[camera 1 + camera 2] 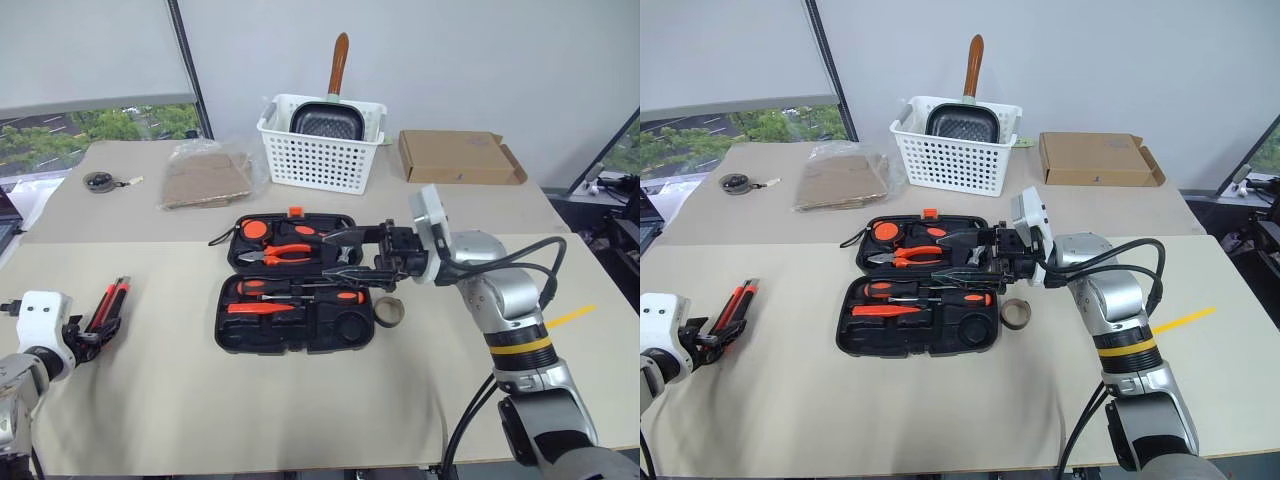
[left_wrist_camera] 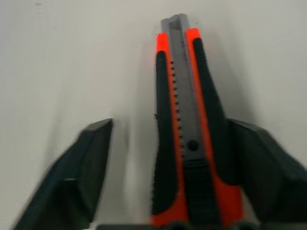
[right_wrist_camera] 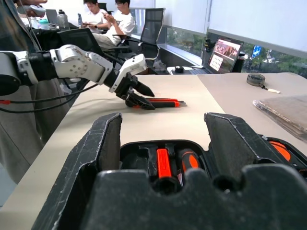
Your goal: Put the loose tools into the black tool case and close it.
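Observation:
The black tool case [image 1: 222, 318] lies open in the middle of the table. Two orange-and-black screwdrivers [image 1: 300, 294] rest in its near half. A small tape roll [image 1: 389, 311] sits on the table just right of the case. At the far left, the orange-black utility knife [image 1: 108, 305] lies flat on the table. My left gripper [image 1: 100, 325] is open around its near end; in the left wrist view the knife [image 2: 184, 134] sits between the spread fingers, close to one and apart from the other. My right gripper [image 1: 335, 257] hovers open and empty over the case's right side.
Orange-handled pliers [image 1: 285, 253] lie in the case's far half. At the back stand a white basket [image 1: 320, 160] holding a pan, a cardboard box [image 1: 455, 157] and a clear bag [image 1: 205, 178]. A round tape measure [image 1: 100, 181] lies back left. People sit beyond the table's left side [image 3: 108, 19].

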You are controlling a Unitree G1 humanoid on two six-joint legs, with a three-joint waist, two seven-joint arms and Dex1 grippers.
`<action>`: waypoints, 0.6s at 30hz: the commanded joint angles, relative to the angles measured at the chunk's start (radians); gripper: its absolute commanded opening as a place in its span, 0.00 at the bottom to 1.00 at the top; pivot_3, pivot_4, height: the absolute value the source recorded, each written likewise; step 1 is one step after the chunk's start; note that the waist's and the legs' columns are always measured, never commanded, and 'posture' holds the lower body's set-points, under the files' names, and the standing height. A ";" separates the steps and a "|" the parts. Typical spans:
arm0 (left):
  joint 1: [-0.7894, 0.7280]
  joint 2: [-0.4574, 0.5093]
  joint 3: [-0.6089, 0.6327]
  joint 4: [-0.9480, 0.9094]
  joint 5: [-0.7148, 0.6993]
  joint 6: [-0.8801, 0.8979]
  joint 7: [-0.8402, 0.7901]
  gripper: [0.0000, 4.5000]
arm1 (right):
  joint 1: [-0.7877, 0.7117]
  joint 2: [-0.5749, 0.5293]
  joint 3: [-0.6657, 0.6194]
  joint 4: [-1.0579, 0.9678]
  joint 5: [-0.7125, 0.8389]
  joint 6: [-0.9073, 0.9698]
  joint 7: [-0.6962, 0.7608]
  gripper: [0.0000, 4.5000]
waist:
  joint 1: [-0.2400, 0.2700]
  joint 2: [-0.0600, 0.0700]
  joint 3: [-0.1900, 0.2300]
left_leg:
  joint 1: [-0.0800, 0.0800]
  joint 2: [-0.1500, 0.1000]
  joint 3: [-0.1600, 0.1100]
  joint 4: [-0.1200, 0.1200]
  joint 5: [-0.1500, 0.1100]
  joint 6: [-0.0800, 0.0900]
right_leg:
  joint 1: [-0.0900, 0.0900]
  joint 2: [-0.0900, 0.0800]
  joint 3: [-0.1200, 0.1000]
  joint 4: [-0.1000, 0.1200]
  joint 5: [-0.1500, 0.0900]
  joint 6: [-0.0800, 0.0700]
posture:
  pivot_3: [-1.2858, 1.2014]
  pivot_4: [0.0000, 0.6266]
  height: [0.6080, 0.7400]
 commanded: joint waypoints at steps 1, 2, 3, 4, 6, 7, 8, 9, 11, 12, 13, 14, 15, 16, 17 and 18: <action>-0.055 -0.001 0.043 0.017 -0.040 -0.023 -0.003 0.46 | 0.003 -0.015 -0.028 -0.058 0.000 -0.010 -0.018 0.71 | 0.000 0.000 0.000 | 0.000 0.000 0.000 0.000 0.000 0.000 | 0.000 0.000 0.000 0.000 0.000 0.000 | 0.52 0.24 0.70; -0.079 -0.003 0.063 0.008 -0.068 -0.016 -0.006 0.39 | 0.010 -0.018 -0.030 -0.064 0.001 -0.010 -0.022 0.71 | 0.000 0.000 0.000 | 0.000 0.001 -0.001 0.000 0.001 -0.001 | 0.000 -0.001 0.000 0.000 0.000 0.000 | 0.52 0.24 0.70; -0.096 -0.002 0.075 0.000 -0.085 -0.016 -0.011 0.38 | 0.015 -0.020 -0.032 -0.069 0.002 -0.009 -0.027 0.71 | 0.001 -0.002 0.000 | -0.001 0.001 -0.001 0.000 0.001 -0.002 | -0.001 -0.001 0.000 0.000 0.000 0.000 | 0.52 0.24 0.70; -0.113 0.001 0.079 -0.012 -0.102 -0.020 -0.023 0.38 | 0.021 -0.023 -0.033 -0.075 0.004 -0.008 -0.031 0.71 | 0.002 -0.003 0.000 | -0.002 0.002 -0.002 0.000 0.002 -0.003 | -0.001 -0.001 -0.001 0.000 0.000 0.000 | 0.52 0.24 0.70; -0.151 0.003 0.073 -0.048 -0.138 -0.025 -0.051 0.38 | 0.031 -0.030 -0.037 -0.082 0.005 -0.007 -0.037 0.71 | 0.003 -0.004 0.000 | -0.004 0.002 -0.003 0.000 0.002 -0.004 | -0.002 0.000 -0.002 0.000 0.001 -0.001 | 0.52 0.24 0.70; -0.170 0.002 0.060 -0.071 -0.153 -0.032 -0.071 0.38 | 0.035 -0.033 -0.039 -0.085 0.005 -0.007 -0.040 0.71 | 0.003 -0.004 0.000 | -0.004 0.001 -0.003 0.000 0.002 -0.004 | -0.002 0.000 -0.002 0.000 0.001 -0.001 | 0.52 0.24 0.70; -0.190 0.003 0.038 -0.100 -0.165 -0.035 -0.094 0.38 | 0.039 -0.036 -0.040 -0.086 0.005 -0.008 -0.042 0.71 | 0.003 -0.004 0.000 | -0.004 0.001 -0.002 0.000 0.002 -0.004 | -0.002 0.000 -0.002 0.000 0.001 -0.001 | 0.52 0.24 0.70; -0.201 0.003 0.025 -0.119 -0.172 -0.037 -0.110 0.38 | 0.041 -0.038 -0.041 -0.087 0.005 -0.009 -0.044 0.71 | 0.002 -0.004 0.000 | -0.004 0.001 -0.002 0.000 0.003 -0.005 | -0.002 0.000 -0.002 0.000 0.001 -0.002 | 0.52 0.24 0.70; -0.241 0.011 -0.061 -0.200 -0.198 -0.044 -0.205 0.38 | 0.042 -0.044 -0.049 -0.087 0.005 -0.010 -0.050 0.71 | 0.002 -0.004 0.000 | -0.004 -0.001 0.000 0.000 0.005 -0.008 | -0.002 0.000 -0.001 -0.001 0.002 -0.003 | 0.52 0.24 0.70; -0.263 0.027 -0.131 -0.254 -0.212 -0.037 -0.282 0.38 | 0.043 -0.051 -0.055 -0.086 0.006 -0.010 -0.052 0.71 | 0.002 -0.005 0.000 | -0.005 -0.002 0.000 0.000 0.004 -0.007 | -0.001 0.000 -0.001 -0.002 0.002 -0.003 | 0.52 0.24 0.70; -0.279 0.047 -0.194 -0.296 -0.222 -0.025 -0.353 0.38 | 0.045 -0.058 -0.059 -0.084 0.005 -0.011 -0.053 0.71 | 0.003 -0.005 0.000 | -0.005 -0.002 0.001 0.000 0.004 -0.007 | -0.001 0.000 -0.001 -0.002 0.002 -0.003 | 0.52 0.24 0.70; -0.287 0.061 -0.231 -0.317 -0.227 -0.017 -0.396 0.38 | 0.046 -0.063 -0.061 -0.083 0.004 -0.012 -0.054 0.71 | 0.003 -0.005 0.000 | -0.005 -0.002 0.001 0.001 0.004 -0.006 | 0.000 0.000 -0.001 -0.003 0.002 -0.003 | 0.52 0.24 0.70; -0.300 0.081 -0.290 -0.320 -0.197 -0.059 -0.458 0.38 | 0.051 -0.071 -0.064 -0.083 0.001 -0.015 -0.054 0.71 | 0.001 -0.005 0.000 | -0.005 -0.002 0.001 0.001 0.003 -0.005 | 0.000 0.000 -0.001 -0.004 0.002 -0.003 | 0.52 0.24 0.70; -0.314 0.097 -0.344 -0.304 -0.155 -0.114 -0.511 0.38 | 0.057 -0.076 -0.066 -0.083 -0.005 -0.020 -0.057 0.71 | 0.001 -0.005 0.000 | -0.005 -0.002 0.002 0.001 0.004 -0.004 | 0.000 0.000 0.000 -0.004 0.002 -0.003 | 0.52 0.24 0.70; -0.332 0.110 -0.405 -0.281 -0.103 -0.183 -0.561 0.38 | 0.066 -0.081 -0.068 -0.086 -0.008 -0.025 -0.060 0.71 | -0.003 -0.004 0.000 | -0.004 -0.002 0.003 0.001 0.005 -0.001 | 0.000 0.001 0.000 -0.004 0.002 -0.003 | 0.52 0.24 0.70; -0.350 0.117 -0.456 -0.259 -0.061 -0.242 -0.601 0.38 | 0.072 -0.084 -0.069 -0.089 -0.009 -0.028 -0.064 0.71 | -0.005 -0.004 0.000 | -0.004 -0.002 0.004 0.000 0.006 0.000 | -0.001 0.002 0.000 -0.004 0.002 -0.002 | 0.52 0.24 0.70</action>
